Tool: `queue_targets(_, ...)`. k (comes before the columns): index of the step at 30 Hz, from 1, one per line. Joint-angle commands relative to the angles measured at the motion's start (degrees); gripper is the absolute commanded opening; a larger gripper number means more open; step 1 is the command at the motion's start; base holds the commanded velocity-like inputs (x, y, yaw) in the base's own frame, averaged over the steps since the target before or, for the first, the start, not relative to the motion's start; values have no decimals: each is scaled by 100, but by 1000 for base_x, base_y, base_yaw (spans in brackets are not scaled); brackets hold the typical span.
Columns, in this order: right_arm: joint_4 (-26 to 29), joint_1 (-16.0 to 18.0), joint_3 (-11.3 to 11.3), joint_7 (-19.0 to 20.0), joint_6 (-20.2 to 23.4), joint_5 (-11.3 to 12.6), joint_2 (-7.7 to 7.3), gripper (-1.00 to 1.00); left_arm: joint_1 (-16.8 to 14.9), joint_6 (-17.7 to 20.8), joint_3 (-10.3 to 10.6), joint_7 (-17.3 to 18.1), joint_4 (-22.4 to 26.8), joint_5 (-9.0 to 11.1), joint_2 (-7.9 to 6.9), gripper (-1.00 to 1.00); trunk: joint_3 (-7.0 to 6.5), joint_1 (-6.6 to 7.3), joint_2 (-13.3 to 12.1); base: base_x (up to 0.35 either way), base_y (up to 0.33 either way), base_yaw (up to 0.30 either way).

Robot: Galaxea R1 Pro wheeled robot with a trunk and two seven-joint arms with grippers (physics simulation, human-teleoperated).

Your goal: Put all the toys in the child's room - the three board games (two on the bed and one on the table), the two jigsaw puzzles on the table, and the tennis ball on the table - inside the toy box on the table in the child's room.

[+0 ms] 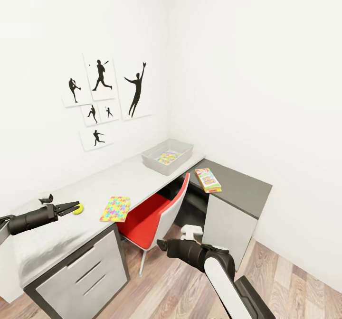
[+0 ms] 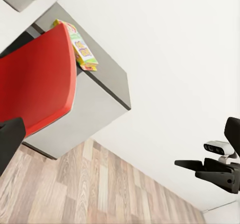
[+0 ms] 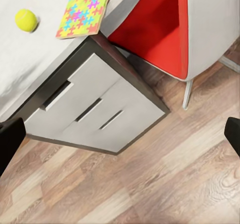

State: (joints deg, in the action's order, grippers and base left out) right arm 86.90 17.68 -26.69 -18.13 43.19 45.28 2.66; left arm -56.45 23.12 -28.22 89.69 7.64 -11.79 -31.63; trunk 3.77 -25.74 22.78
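White walls enclosed an L-shaped desk (image 1: pixel 137 179). The left gripper (image 1: pixel 71 208) was held parted, nothing gripped, with the tennis ball (image 1: pixel 78 208) lying clear of it on the desk. The toy box (image 1: pixel 183 149) stood well beyond. The right gripper (image 1: pixel 164 245) was carried low; it was wide open.

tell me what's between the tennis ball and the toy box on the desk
In the head view, a jigsaw puzzle lies on the desk between the tennis ball and toy box.

Head high over desk (image 1: pixel 95 186), wrists lower, all sharing red chair (image 1: pixel 152 214)
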Motion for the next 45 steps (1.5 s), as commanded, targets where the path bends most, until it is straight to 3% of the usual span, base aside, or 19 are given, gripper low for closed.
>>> queue_targets(1, 7, 7, -4, -59, 11, 60, 0, 100, -6, 61, -43, 31, 1, -61, 0, 100, 12, -4, 14, -17, 33, -97)
queue_targets(14, 5, 7, 5, -67, -31, 51, -7, 100, -6, 61, -43, 31, 1, -61, -1, 100, 9, -4, 14, -2, 4, -13)
queue_targets(19, 2, 7, 13, -63, -413, 57, -85, 100, -6, 54, -41, 31, 0, -61, 3, 100, 9, -4, 14, 0, -1, 0)
queue_targets(25, 30, 7, 26, -63, -507, 65, -104, 100, -6, 62, -36, 31, 1, -64, 11, 100, 9, -4, 14, 0, -112, 0)
queue_targets(31, 179, 7, 230, -67, -521, 87, -107, 100, -6, 85, -24, 31, 1, -112, 81, 100, 9, -4, 14, 0, -118, 0)
queue_targets(34, 275, 7, 478, -62, -486, 116, -107, 100, -6, 102, -21, 13, 1, -125, 248, 100, 9, -4, 14, 0, -23, 0)
queue_targets(38, 315, -3, 808, 168, -473, 139, -107, 100, -6, 156, -24, -724, -4, -115, 611, 100, 9, -4, 14, 0, -6, 0)
queue_targets(42, 326, -31, 917, 607, -449, 132, -140, 100, -6, 322, -32, -1566, -7, -92, 1111, 100, 9, -4, 14, 0, -1, 0)
queue_targets(45, 327, -35, 969, 671, -445, 131, -168, 100, -6, 375, -45, -1984, -14, -71, 1298, 100, 9, -4, 14, 0, 0, 0)
